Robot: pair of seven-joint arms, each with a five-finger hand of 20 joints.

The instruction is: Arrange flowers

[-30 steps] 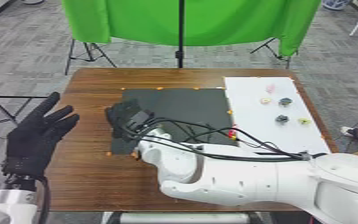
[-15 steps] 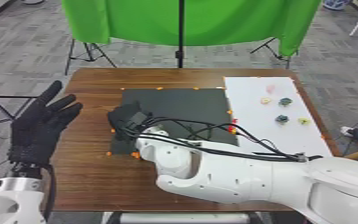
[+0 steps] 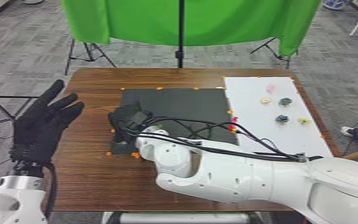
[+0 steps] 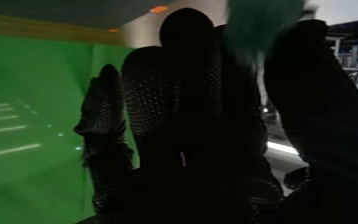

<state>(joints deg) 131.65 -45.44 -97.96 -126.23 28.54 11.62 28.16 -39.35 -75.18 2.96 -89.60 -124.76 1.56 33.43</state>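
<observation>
While over the black mat's (image 3: 193,102) left edge, right hand (image 3: 129,120) pinches blurred green piece (image 4: 262,25), long axis along fingers; left hand (image 3: 40,125) fingers spread.

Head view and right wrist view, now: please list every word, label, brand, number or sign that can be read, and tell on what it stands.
No word, label, brand, number or sign can be read in either view.
White sheet: no readable text.
Black mat: no readable text.
Right arm: small dark marks, too small to tell if they are print.
</observation>
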